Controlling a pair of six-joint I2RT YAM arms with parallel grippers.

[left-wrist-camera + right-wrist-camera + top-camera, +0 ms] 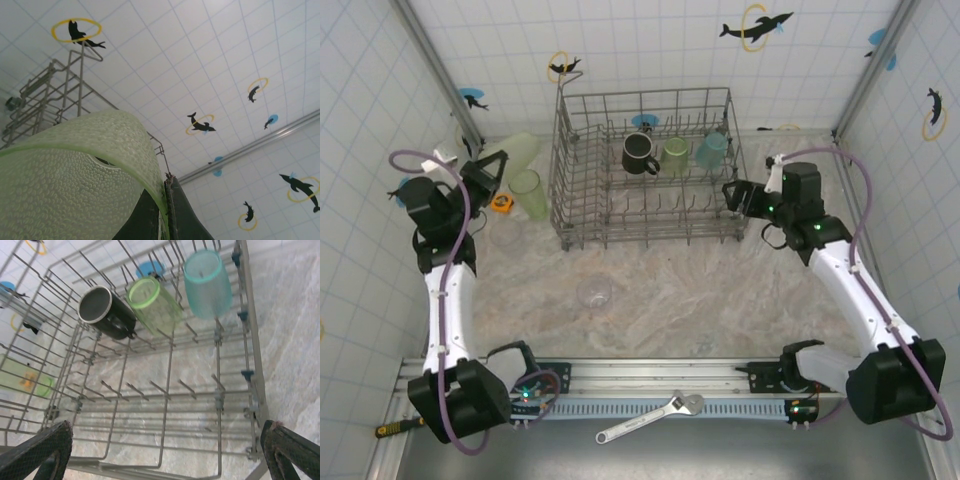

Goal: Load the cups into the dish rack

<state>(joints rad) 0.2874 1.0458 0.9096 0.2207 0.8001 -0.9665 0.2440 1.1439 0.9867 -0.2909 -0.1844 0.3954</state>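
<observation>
Dish rack [650,238] stands mid-table, with a black mug [107,312], a green tumbler [152,302] and a teal tumbler [207,282] along its far row. Left gripper [166,202] pinches the wall of a pebbled light-green tumbler [75,175] left of the rack. Right gripper [165,455], fingers spread wide, faces the rack's right end.

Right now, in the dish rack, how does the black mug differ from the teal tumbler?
The black mug is opaque with a silver rim; the teal tumbler is translucent. The mug has a handle, the tumbler none. The mug sits left of the green tumbler, the teal one right of it, near the side wall of the dish rack. Both lean on the tines in the far row.
</observation>
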